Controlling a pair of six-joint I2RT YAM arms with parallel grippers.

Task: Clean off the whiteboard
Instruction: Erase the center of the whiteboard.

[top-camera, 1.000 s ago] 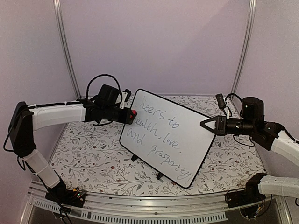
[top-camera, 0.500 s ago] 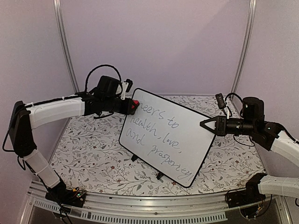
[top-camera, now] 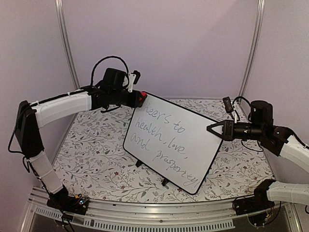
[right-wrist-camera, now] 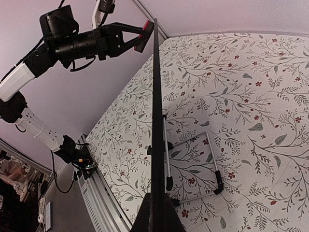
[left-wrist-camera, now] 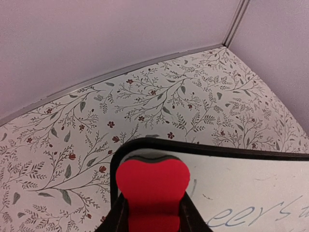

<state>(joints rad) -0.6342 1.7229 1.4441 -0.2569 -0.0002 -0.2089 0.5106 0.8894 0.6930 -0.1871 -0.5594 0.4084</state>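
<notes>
The whiteboard (top-camera: 174, 142) stands tilted on its wire legs, with dark cursive lines across its face. My left gripper (top-camera: 139, 99) is shut on a red eraser (top-camera: 142, 98), which presses on the board's top left corner. In the left wrist view the eraser (left-wrist-camera: 152, 180) covers that corner of the whiteboard (left-wrist-camera: 251, 188), just left of the first written word. My right gripper (top-camera: 211, 129) is shut on the board's right edge. The right wrist view shows the whiteboard (right-wrist-camera: 157, 111) edge-on, running into my right gripper (right-wrist-camera: 157, 212).
The floral tablecloth (top-camera: 91, 159) covers the table. The board's wire stand (right-wrist-camera: 212, 166) rests on the cloth behind it. Lilac walls and metal posts (top-camera: 67, 48) close in the back and sides. An aluminium rail (top-camera: 154, 217) runs along the near edge.
My left gripper has carried the red eraser up and slightly right along the board's left edge to the top corner. The right arm and the board have not moved.
</notes>
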